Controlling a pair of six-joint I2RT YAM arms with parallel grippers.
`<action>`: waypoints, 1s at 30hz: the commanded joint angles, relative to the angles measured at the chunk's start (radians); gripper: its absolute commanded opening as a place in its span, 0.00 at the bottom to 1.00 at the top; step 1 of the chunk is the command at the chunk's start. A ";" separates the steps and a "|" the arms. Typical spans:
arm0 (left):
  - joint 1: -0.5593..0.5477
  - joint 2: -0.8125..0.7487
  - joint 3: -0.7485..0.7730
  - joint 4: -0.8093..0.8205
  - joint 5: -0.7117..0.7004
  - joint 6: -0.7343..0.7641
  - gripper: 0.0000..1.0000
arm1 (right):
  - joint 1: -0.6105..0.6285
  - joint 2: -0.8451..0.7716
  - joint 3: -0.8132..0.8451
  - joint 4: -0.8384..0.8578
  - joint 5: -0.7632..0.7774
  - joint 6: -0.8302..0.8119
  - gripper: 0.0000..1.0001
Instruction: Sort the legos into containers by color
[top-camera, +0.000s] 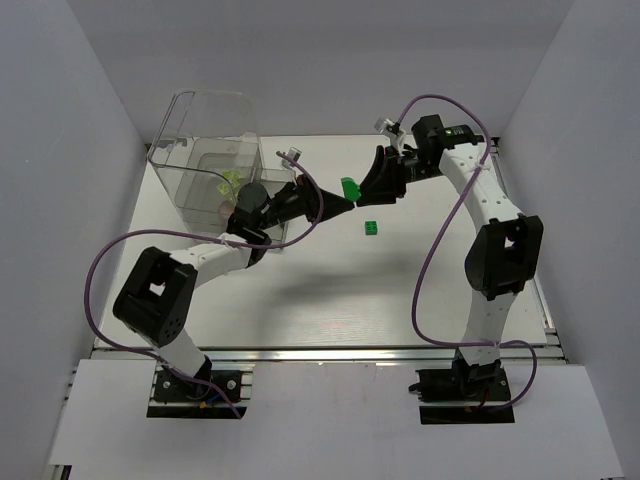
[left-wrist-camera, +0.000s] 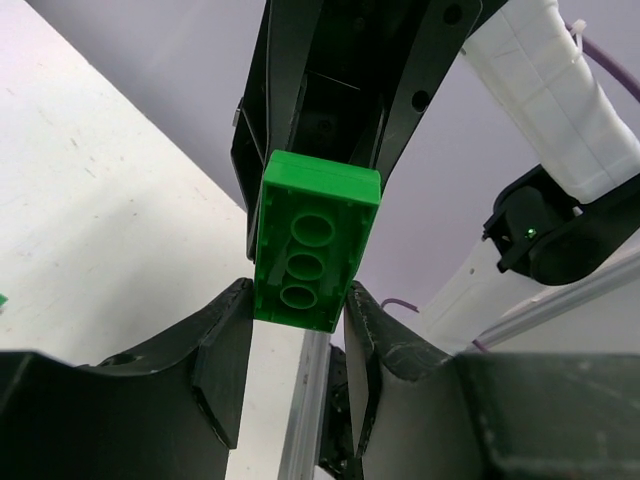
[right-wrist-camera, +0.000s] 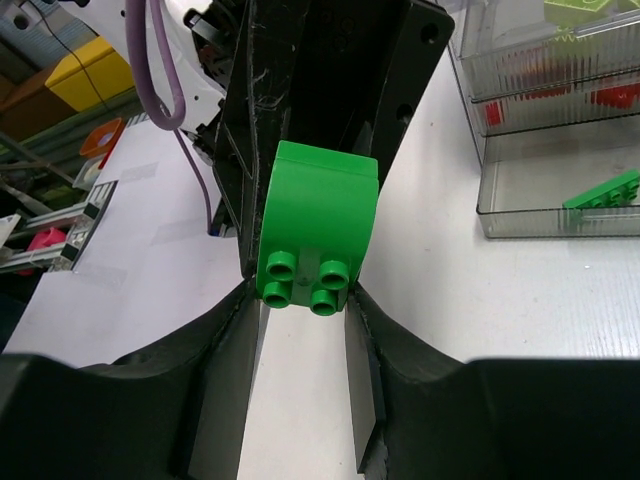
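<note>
Above the middle of the table (top-camera: 330, 290), clear of its surface, a green brick (top-camera: 349, 187) hangs between the two arms, whose tips meet there from opposite sides. The left gripper (left-wrist-camera: 298, 305) has its two fingers pressed against the sides of one end of the brick, the hollow underside with its three round tubes facing that wrist camera. The right gripper (right-wrist-camera: 302, 300) pinches the other end, its fingers flat against the brick's sides and the four studs turned toward its own camera. Both claws thus clamp the same brick at once.

Just near of the pair, a small green brick (top-camera: 371, 228) lies alone on the white surface, apart from both arms.

At the far left stands the clear bin (top-camera: 200, 120), upright, with the left arm's wrist close in front of it. Through its walls the right wrist view shows red pieces (right-wrist-camera: 612, 96) in a middle compartment, a yellow-green piece (right-wrist-camera: 580, 10) higher up, and a flat green piece (right-wrist-camera: 600, 190) in the lowest compartment.
</note>
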 joint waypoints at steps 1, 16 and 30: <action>0.038 -0.091 -0.035 -0.103 -0.006 0.069 0.00 | -0.028 -0.022 -0.002 0.027 -0.009 0.008 0.00; 0.096 -0.145 -0.002 -0.339 -0.063 0.194 0.00 | -0.033 -0.047 -0.078 0.108 0.060 0.065 0.00; 0.076 0.066 0.558 -1.445 -0.911 0.574 0.00 | -0.028 -0.162 -0.321 0.559 0.319 0.415 0.00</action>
